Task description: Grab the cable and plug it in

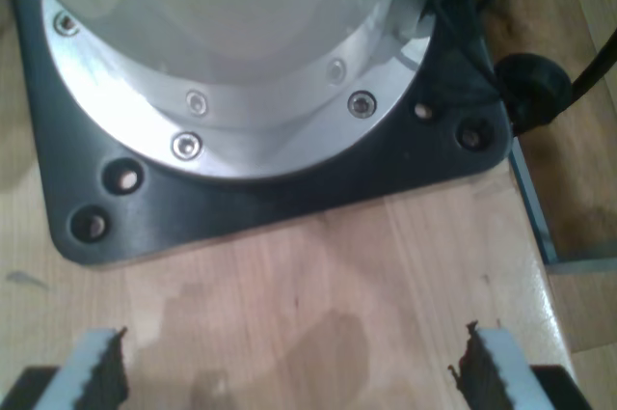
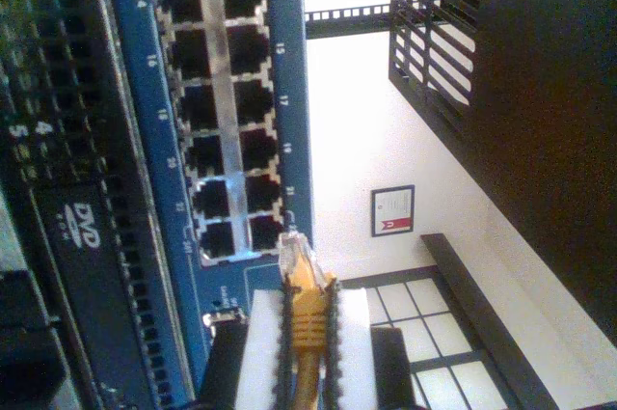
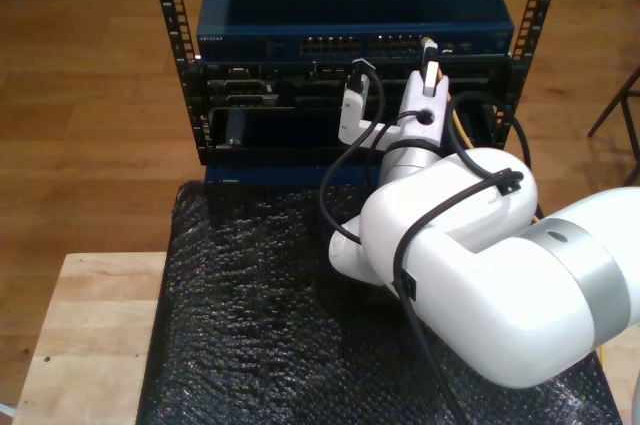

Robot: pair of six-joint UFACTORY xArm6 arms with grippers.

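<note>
Second wrist view: second gripper [image 2: 307,352], jaws pinching the cable [image 2: 307,314], clear plug [image 2: 292,248] just below the switch's [image 2: 130,188] port block—insertion step; next, align and push in.

The tabletop [image 3: 95,315] is pale wood, with a bare stretch toward eight o'clock in the exterior view. A black bubble-textured sheet [image 3: 250,325] lies straight on it, covering the middle and running up toward twelve o'clock. In the first wrist view the same light wood carries a dark square base plate [image 1: 289,193], bolted flat, with a round silver flange [image 1: 241,121] sitting on it. Around the tabletop, a brown wooden floor [image 3: 90,105] carries the black equipment rack [image 3: 350,55] at twelve o'clock.
</note>
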